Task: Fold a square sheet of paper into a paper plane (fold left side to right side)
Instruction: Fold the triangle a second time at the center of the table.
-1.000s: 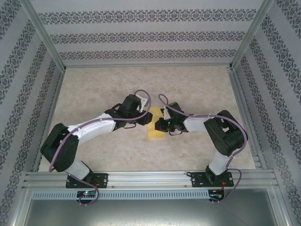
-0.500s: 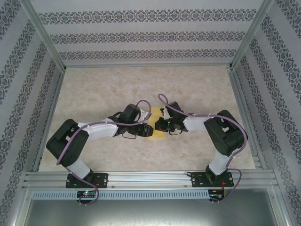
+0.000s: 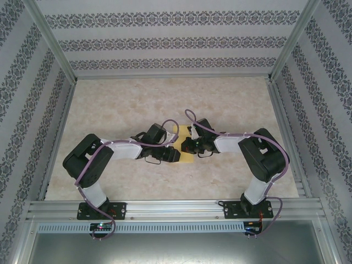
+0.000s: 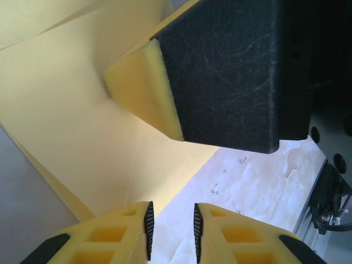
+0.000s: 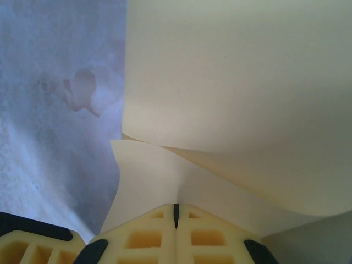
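Note:
The square sheet of paper [image 3: 187,159] is bright yellow and lies mid-table between my two grippers, mostly hidden under them. In the right wrist view the paper [image 5: 236,71] shows two layers, the upper one bowing up over the lower. My right gripper [image 5: 176,209] is shut, and the lower layer puckers into its tips. From above, the right gripper [image 3: 186,146] sits on the sheet. My left gripper [image 4: 171,225] is open by a narrow gap with nothing in it, low over the table at the paper's [image 4: 82,137] edge, facing the right gripper's fingertip [image 4: 143,88]. From above, the left gripper [image 3: 177,156] is at the sheet's near left.
The beige mottled table [image 3: 165,99] has patterned walls and metal frame posts [image 3: 52,44] on three sides. An aluminium rail [image 3: 176,209] with both arm bases runs along the near edge. The two arms' cables hang close together over the sheet.
My left arm has drawn its elbow in and lowered, carrying its gripper from the sheet's far left toward its near left edge. Its jaws have narrowed. The right arm stayed still.

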{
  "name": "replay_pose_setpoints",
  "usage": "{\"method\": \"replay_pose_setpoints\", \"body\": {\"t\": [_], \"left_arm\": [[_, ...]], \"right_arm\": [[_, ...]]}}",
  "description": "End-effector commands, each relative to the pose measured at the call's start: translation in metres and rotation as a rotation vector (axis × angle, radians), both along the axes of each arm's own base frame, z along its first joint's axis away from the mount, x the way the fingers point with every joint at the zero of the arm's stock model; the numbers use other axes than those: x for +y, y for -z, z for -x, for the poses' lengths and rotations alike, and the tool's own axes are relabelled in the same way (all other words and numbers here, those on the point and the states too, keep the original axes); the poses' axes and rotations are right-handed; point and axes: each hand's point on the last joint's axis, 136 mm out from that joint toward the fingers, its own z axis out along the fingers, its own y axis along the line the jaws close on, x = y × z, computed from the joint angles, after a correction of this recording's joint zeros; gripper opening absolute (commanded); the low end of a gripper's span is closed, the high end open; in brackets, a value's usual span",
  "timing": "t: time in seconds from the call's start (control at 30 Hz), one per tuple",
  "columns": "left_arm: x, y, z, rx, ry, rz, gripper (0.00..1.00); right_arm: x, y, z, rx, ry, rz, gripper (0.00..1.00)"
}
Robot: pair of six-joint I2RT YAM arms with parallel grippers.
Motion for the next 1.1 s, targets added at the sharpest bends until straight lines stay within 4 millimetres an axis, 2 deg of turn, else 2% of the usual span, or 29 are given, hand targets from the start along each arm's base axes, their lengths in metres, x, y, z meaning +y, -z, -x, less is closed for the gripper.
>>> {"method": "replay_pose_setpoints", "body": {"t": [0.0, 0.53, 0.73, 1.07], "left_arm": [[-0.002, 0.005, -0.005, -0.018, -0.002, -0.018, 0.28], [0.008, 0.018, 0.002, 0.0, -0.012, -0.055, 0.27], [0.003, 0.019, 0.006, 0.011, 0.001, -0.03, 0.27], [0.007, 0.022, 0.013, 0.022, -0.002, -0.05, 0.26]], "right_arm": [[-0.013, 0.023, 0.013, 0.054, -0.006, 0.104, 0.0], [-0.013, 0.022, 0.012, 0.053, -0.013, 0.118, 0.0], [-0.013, 0.022, 0.011, 0.052, -0.014, 0.12, 0.0], [-0.014, 0.022, 0.011, 0.054, -0.015, 0.127, 0.0]]}}
